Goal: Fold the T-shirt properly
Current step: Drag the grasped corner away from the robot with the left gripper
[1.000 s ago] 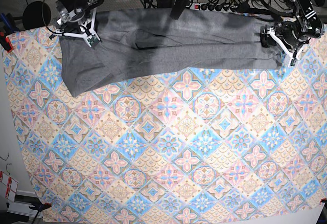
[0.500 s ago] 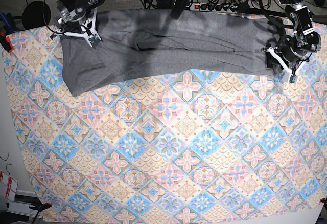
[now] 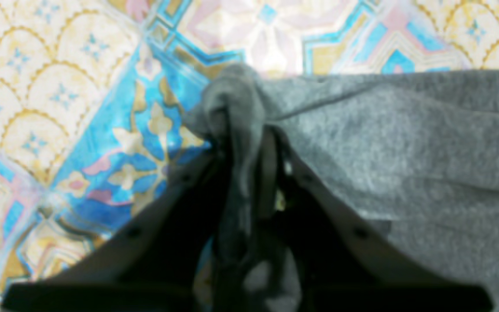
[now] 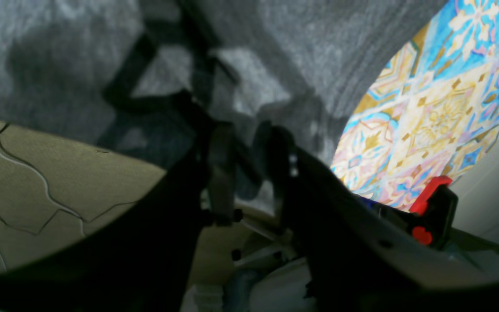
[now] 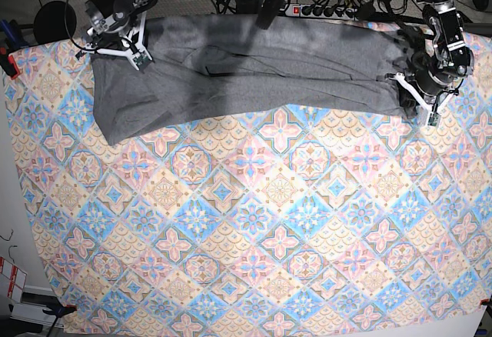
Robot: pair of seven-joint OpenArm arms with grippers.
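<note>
Patterned tablecloth covers worktop; T-shirt long axis runs arm to arm along far edge. Left gripper fingers clamped on bunched end. Right gripper fingers nearly together at opposite end; hold on fabric unconfirmed.

no readable text, label or number shows in any view.

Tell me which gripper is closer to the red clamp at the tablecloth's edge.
Right. The right gripper sits at the T-shirt's end beside the red clamp; the left gripper pinches the shirt's opposite end, across the tablecloth.
</note>
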